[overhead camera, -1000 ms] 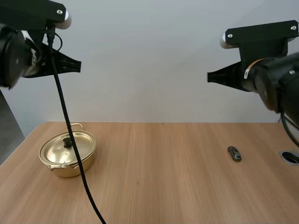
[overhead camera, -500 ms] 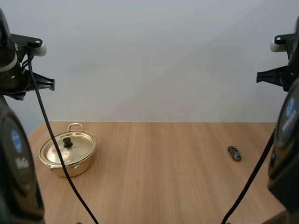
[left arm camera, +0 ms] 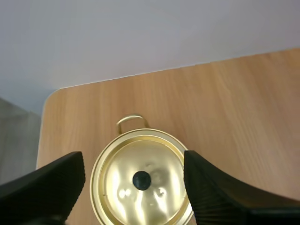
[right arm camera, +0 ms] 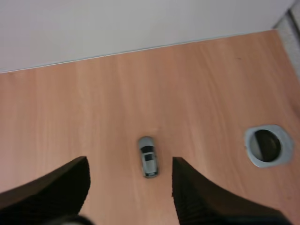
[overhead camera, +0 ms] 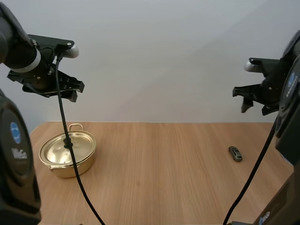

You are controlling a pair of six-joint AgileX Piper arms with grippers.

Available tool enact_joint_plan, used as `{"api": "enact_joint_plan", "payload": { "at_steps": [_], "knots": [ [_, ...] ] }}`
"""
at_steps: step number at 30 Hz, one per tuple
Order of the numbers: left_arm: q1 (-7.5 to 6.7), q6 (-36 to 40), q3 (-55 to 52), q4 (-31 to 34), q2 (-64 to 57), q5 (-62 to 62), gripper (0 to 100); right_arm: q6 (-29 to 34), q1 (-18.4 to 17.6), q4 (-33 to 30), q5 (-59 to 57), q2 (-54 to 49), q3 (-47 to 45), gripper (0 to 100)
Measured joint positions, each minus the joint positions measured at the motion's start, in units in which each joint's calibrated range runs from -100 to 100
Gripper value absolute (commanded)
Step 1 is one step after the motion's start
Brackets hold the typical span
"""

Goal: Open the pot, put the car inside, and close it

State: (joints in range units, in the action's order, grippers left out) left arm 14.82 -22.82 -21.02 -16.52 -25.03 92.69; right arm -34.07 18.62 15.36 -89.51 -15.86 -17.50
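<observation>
Left claw (left arm camera: 133,163) swung over pot (left arm camera: 157,161), right claw (right arm camera: 130,165) over car (right arm camera: 148,157).

You have little to read here. By the desk's left edge, the black casing of the left arm (overhead camera: 14,187) carries a round blue badge (overhead camera: 15,132) above white lettering (overhead camera: 17,153) that runs sideways. It looks like "WeGo", but the letters are not certain. By the desk's right edge, the right arm (overhead camera: 287,136) shows a similar blue badge (overhead camera: 291,80), too small to read, and a scrap of white lettering (overhead camera: 263,218) low down that is also unreadable.
</observation>
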Motion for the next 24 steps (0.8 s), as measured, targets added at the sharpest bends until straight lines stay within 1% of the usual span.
{"api": "enact_joint_plan", "payload": {
  "at_steps": [2, 5, 7, 9, 13, 17, 20, 24],
  "knots": [
    [-0.53, -1.04, 0.00, -0.52, 0.00, 0.56, 100, -0.35, -2.01, 0.66, -1.72, 0.00, 0.00, 100],
    [-0.61, -0.51, 0.00, -1.45, 0.00, 0.56, 100, 1.05, -4.45, 0.78, -2.12, 0.00, 0.00, 100],
    [-0.61, 1.19, 0.00, -1.45, 0.00, 0.56, 100, 1.42, -5.13, 0.90, -2.12, 0.00, 0.00, 100],
    [-0.61, 2.70, 0.00, -0.50, 0.00, 0.40, 100, 1.42, -5.20, 0.90, -1.16, 0.00, 0.00, 100],
    [-0.61, 2.97, 0.00, -0.39, -0.16, -0.96, 100, 1.32, -5.20, 0.15, 0.91, 0.00, 0.00, 100],
    [-0.61, 4.45, 0.00, -1.58, 0.51, 3.30, 100, 1.32, -5.20, -0.19, -1.53, 0.00, 0.00, 100],
    [-0.61, 5.49, 0.00, -1.80, 2.93, 6.78, 100, 1.32, -5.20, -0.82, -1.71, 0.00, 0.00, 100],
    [-0.51, 8.84, 0.00, 0.45, 7.84, 7.30, 100, 1.32, -5.20, -1.35, -2.63, 0.00, 0.00, 100]
  ]
}}
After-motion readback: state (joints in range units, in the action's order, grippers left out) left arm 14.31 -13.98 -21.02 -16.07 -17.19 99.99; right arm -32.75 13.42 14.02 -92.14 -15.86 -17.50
